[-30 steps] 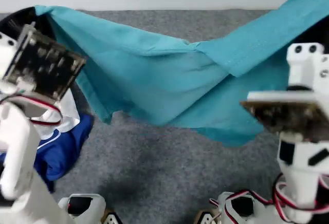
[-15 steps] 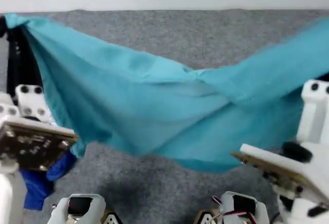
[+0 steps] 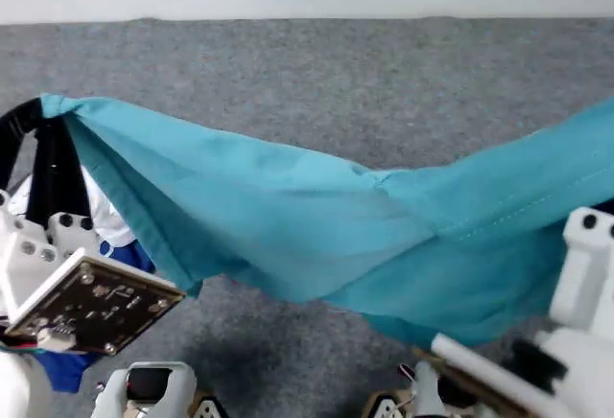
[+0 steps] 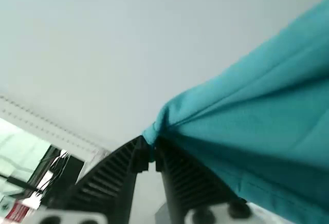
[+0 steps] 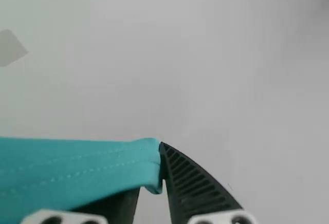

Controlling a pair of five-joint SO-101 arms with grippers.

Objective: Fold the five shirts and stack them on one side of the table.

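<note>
Teal shirt clamped in left hand.

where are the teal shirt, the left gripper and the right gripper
teal shirt (image 3: 317,217), high view, mid-span of the cloth
left gripper (image 4: 150,154), left wrist view, between fingertips
right gripper (image 5: 158,171), right wrist view, between fingertips
</note>
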